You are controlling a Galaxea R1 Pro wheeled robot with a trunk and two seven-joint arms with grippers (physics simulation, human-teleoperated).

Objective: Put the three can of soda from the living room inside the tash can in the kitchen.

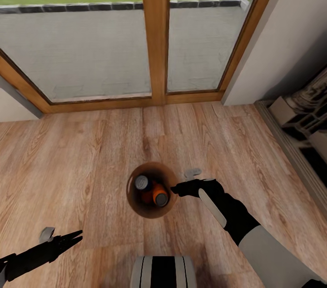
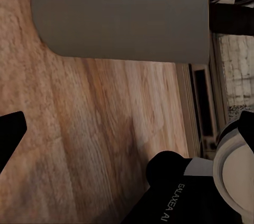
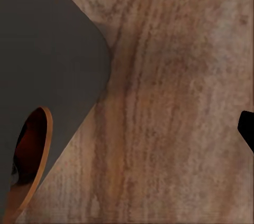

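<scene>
— What's my right gripper (image 1: 175, 189) doing?
— It is at the trash can (image 1: 134, 205) rim; the bucket stands just beside its tips.
— The cans?
— Two soda cans (image 1: 152, 190) lie inside. The left gripper is open.

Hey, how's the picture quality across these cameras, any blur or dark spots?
Head view: evenly lit, mostly sharp, bucket casts little shadow on the floor. Left wrist view: soft; bucket wall a flat grey blur. Right wrist view: bucket's outside very dark, floor grain clear.
</scene>
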